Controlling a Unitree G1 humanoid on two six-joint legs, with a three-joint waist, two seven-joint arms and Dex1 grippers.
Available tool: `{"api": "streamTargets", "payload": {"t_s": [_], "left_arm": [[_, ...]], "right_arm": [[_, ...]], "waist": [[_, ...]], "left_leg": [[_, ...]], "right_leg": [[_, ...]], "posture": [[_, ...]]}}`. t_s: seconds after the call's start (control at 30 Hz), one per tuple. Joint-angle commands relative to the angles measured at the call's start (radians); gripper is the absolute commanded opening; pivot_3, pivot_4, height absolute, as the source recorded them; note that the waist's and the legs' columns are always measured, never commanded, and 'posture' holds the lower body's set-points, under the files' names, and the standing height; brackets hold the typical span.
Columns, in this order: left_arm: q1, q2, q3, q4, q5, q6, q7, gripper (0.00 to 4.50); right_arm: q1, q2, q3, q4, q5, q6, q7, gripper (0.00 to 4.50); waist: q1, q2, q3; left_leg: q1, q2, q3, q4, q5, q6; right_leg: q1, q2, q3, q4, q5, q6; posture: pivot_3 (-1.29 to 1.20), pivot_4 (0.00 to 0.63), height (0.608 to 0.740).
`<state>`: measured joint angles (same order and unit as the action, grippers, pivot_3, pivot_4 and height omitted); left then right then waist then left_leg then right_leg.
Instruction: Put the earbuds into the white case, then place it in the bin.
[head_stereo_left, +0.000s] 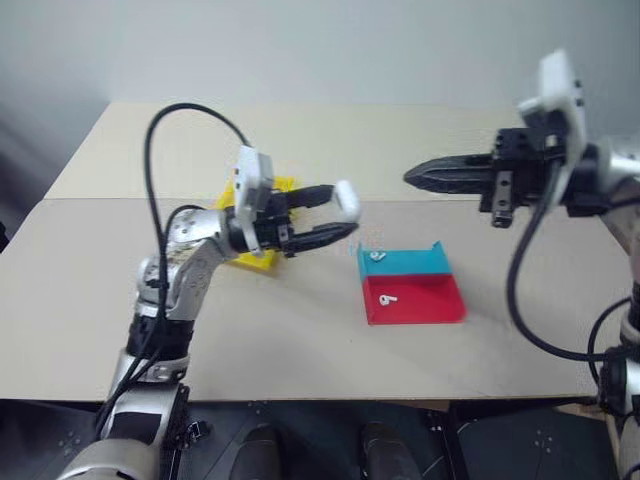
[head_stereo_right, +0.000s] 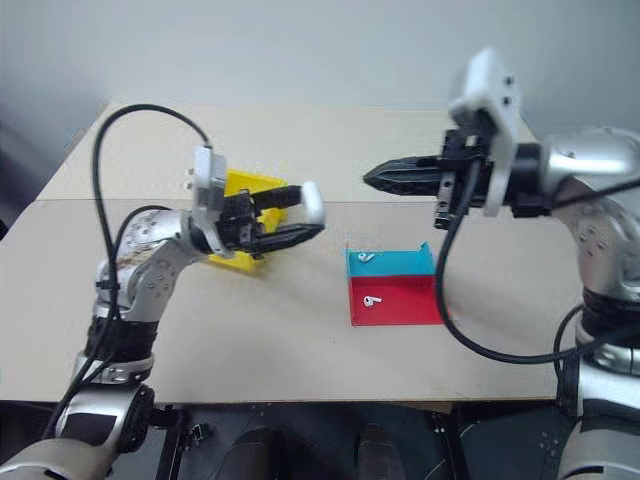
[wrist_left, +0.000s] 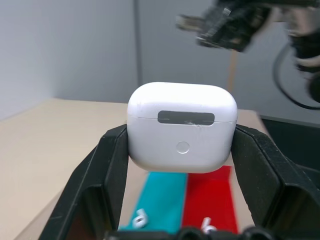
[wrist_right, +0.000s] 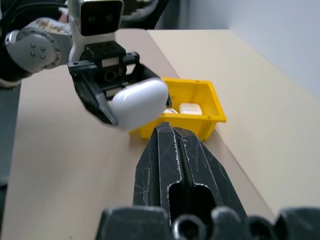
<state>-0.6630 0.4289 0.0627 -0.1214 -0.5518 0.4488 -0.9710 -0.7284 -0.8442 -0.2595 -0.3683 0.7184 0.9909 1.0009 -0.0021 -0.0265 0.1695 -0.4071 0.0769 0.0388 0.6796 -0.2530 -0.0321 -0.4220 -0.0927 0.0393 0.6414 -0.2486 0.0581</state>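
Note:
My left gripper (head_stereo_left: 335, 215) is shut on the white case (head_stereo_left: 346, 200), which it holds above the table with the lid closed (wrist_left: 182, 127). It hovers just right of the yellow bin (head_stereo_right: 245, 185) and left of the tray. Two earbuds lie loose in the tray: one on the blue half (head_stereo_left: 377, 256), one on the red half (head_stereo_left: 387, 298). Raised well above the table, my right gripper (head_stereo_left: 410, 177) is shut on nothing. It points left toward the case, a short way from it (wrist_right: 139, 102).
The flat blue-and-red tray (head_stereo_left: 430, 300) sits at the middle right of the tan table (head_stereo_left: 300, 340). Small white things (wrist_right: 190, 107) lie inside the bin. Black cables loop over both arms. The table's front edge runs close to me.

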Motion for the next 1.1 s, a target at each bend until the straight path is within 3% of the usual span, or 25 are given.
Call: {"api": "streamTargets", "payload": {"t_s": [0.03, 0.27, 0.47, 0.53, 0.63, 0.67, 0.8, 0.9, 1.1], "left_arm": [[0.042, 0.024, 0.111, -0.084, -0.018, 0.034, 0.143, 2.81], [0.119, 0.023, 0.139, -0.092, 0.154, 0.230, 0.553, 2.81], [0.068, 0.016, 0.029, 0.047, 0.290, 0.226, 0.635, 2.81], [0.037, 0.010, 0.018, 0.099, 0.305, 0.239, 0.646, 3.53], [0.012, 0.011, 0.005, 0.141, 0.315, 0.220, 0.629, 4.41], [0.011, 0.010, 0.009, 0.137, 0.316, 0.203, 0.629, 4.48], [0.037, 0.028, 0.041, 0.073, 0.300, 0.158, 0.600, 4.48], [0.086, 0.074, 0.106, -0.061, 0.209, 0.166, 0.508, 4.48], [0.222, 0.279, 0.208, -0.259, 0.015, 0.209, 0.232, 4.48]], "right_arm": [[0.127, 0.033, -0.126, -0.135, 0.084, 0.040, -0.104, 0.04], [0.262, 0.169, -0.153, -0.289, 0.215, 0.043, -0.334, 0.04], [0.262, 0.132, -0.121, -0.277, 0.251, 0.033, -0.385, 0.04], [0.269, 0.109, -0.104, -0.271, 0.242, 0.025, -0.381, 0.00], [0.282, 0.079, -0.081, -0.266, 0.228, 0.015, -0.378, 0.00], [0.287, 0.069, -0.071, -0.265, 0.214, 0.007, -0.378, 0.00], [0.305, 0.054, -0.053, -0.265, 0.190, -0.020, -0.373, 0.00], [0.338, 0.039, -0.039, -0.267, 0.147, -0.066, -0.352, 0.00], [0.467, 0.027, -0.025, -0.249, 0.035, -0.213, -0.280, 0.00]], "waist": [[0.003, 0.000, 0.000], [-0.002, 0.000, 0.000], [0.011, -0.001, -0.001], [0.013, -0.002, -0.001], [0.012, -0.002, -0.001], [0.009, -0.002, -0.001], [0.005, -0.002, -0.001], [0.001, -0.002, -0.001], [-0.001, -0.002, -0.001]], "left_leg": [[0.000, 0.000, 0.000, 0.000, 0.000, 0.000], [0.003, 0.000, 0.000, 0.000, 0.000, 0.000], [0.002, 0.000, 0.000, 0.000, 0.000, 0.000], [0.002, -0.001, 0.000, 0.000, 0.000, 0.000], [0.001, -0.001, 0.000, 0.000, 0.000, 0.000], [0.001, -0.001, 0.000, 0.000, 0.000, 0.000], [0.001, -0.001, 0.000, -0.001, 0.000, 0.000], [0.001, 0.000, 0.000, -0.001, 0.000, 0.000], [0.001, 0.000, 0.000, -0.001, 0.000, 0.000]], "right_leg": [[0.000, 0.000, 0.000, 0.000, 0.000, 0.000], [0.001, 0.000, 0.001, 0.002, 0.000, 0.000], [0.001, 0.000, 0.000, 0.000, 0.000, 0.000], [0.001, 0.000, 0.000, 0.000, 0.000, 0.000], [0.001, 0.000, 0.000, 0.000, 0.000, 0.000], [0.001, 0.000, 0.000, 0.000, 0.000, 0.000], [0.001, 0.000, 0.001, 0.000, 0.000, 0.000], [0.001, 0.000, 0.001, 0.000, 0.000, 0.000], [0.001, 0.000, 0.001, 0.000, 0.000, 0.000]], "posture": [[0.00, 0.150, 0.740], [0.00, 0.150, 0.740], [0.00, 0.150, 0.740], [0.00, 0.150, 0.740], [0.00, 0.150, 0.740], [0.00, 0.150, 0.740], [0.00, 0.150, 0.740], [0.00, 0.150, 0.740], [0.00, 0.150, 0.740]]}}
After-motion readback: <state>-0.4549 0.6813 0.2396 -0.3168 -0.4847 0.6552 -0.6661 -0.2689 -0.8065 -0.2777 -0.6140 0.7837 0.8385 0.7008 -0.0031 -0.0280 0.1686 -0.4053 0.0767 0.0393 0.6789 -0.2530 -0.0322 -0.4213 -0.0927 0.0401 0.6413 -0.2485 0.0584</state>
